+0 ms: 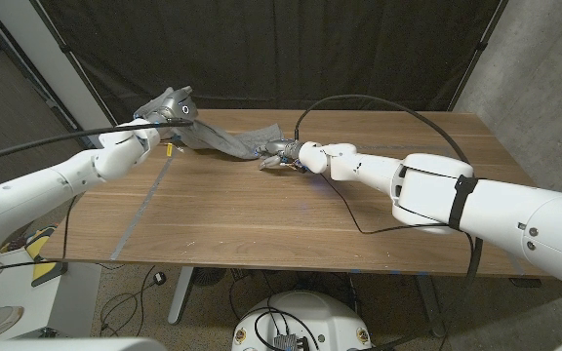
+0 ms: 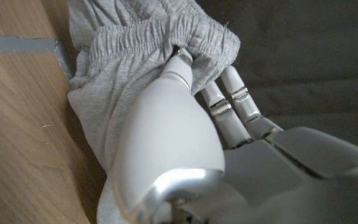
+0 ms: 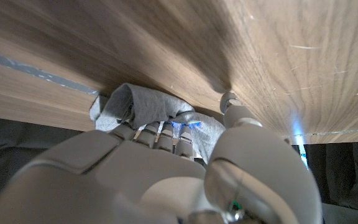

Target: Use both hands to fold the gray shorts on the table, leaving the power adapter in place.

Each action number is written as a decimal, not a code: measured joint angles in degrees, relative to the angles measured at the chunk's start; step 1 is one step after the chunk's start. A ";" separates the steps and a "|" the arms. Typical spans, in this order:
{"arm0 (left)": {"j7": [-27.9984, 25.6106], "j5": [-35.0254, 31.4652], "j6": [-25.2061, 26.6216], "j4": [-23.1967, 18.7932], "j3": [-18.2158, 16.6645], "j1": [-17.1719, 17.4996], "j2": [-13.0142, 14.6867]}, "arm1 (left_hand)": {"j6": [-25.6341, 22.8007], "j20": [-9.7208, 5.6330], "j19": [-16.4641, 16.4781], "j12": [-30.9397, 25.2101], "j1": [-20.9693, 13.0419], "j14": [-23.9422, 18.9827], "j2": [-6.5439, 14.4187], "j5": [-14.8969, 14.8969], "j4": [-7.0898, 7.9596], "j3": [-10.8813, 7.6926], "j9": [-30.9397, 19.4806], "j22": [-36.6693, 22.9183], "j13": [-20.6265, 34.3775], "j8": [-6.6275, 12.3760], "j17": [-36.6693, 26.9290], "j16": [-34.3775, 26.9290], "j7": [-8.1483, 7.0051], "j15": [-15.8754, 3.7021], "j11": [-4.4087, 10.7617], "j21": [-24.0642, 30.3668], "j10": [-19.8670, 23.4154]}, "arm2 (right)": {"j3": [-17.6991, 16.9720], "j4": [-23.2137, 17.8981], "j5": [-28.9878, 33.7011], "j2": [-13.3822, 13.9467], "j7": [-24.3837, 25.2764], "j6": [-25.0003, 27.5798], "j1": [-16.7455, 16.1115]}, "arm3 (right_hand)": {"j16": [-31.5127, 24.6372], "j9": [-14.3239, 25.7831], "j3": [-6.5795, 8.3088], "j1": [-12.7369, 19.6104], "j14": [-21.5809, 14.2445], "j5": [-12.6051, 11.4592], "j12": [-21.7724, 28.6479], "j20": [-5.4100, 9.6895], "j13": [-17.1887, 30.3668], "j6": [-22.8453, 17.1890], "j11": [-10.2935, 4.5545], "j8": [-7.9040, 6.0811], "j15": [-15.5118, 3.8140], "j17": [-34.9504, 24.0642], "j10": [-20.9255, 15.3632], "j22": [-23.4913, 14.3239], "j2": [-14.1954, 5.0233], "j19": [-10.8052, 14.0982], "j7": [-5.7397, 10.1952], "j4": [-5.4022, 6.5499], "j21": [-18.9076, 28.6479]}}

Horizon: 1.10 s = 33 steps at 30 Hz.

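Note:
The gray shorts [image 1: 224,142] hang stretched in a band over the far part of the wooden table [image 1: 261,214]. My left hand [image 1: 167,109] grips their elastic waistband [image 2: 166,37] and holds that end lifted over the far left corner. My right hand [image 1: 283,154] rests open against the other end of the cloth [image 3: 145,109] near the table's middle, low over the wood. In the left wrist view the fingers are curled into the gray fabric. A small yellowish thing [image 1: 172,149] shows under the lifted cloth beside the left hand; I cannot tell what it is.
A strip of gray tape [image 1: 144,210] runs across the left part of the table towards its front edge. A black cable [image 1: 379,102] arcs over the far right side above my right arm. Dark curtains hang behind the table.

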State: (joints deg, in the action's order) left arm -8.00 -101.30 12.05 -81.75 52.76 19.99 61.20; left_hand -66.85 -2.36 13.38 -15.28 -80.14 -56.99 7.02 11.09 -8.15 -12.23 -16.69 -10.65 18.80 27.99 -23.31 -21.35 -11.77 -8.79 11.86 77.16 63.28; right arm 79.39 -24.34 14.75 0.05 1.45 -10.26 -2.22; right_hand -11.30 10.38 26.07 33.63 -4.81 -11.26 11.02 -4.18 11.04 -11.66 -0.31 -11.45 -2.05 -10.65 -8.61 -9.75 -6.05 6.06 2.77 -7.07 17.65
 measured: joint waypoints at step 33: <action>-15.15 -12.30 -20.47 4.43 8.90 -17.58 -4.34 | 0.00 0.31 -0.29 2.19 -0.01 -1.42 -0.01 0.00 0.23 1.17 0.57 -0.01 -0.03 0.42 -0.31 2.94 0.00 -0.63 0.01 -1.56 1.21 | 1.79 -1.24 -2.12 -0.02 -0.84 8.17 -0.26 | 0.00 -0.01 0.55 -0.99 0.01 0.08 -0.04 0.21 0.00 0.01 -0.01 0.02 -0.01 0.00 0.02 0.05 0.55 0.17 0.00 -0.57 -0.91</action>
State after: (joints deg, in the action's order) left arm -23.15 -113.60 -8.42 -77.32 61.66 2.41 56.86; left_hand -66.84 -2.06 13.08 -13.09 -80.15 -58.41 7.01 11.08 -7.92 -11.06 -16.12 -10.66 18.77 28.40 -23.62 -18.41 -11.77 -9.42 11.87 75.60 64.49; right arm 81.18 -25.58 12.62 0.03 0.61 -2.10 -2.48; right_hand -11.30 10.37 26.61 32.65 -4.80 -11.18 10.98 -3.97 11.05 -11.65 -0.31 -11.44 -2.05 -10.65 -8.59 -9.70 -5.50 6.23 2.78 -7.64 16.75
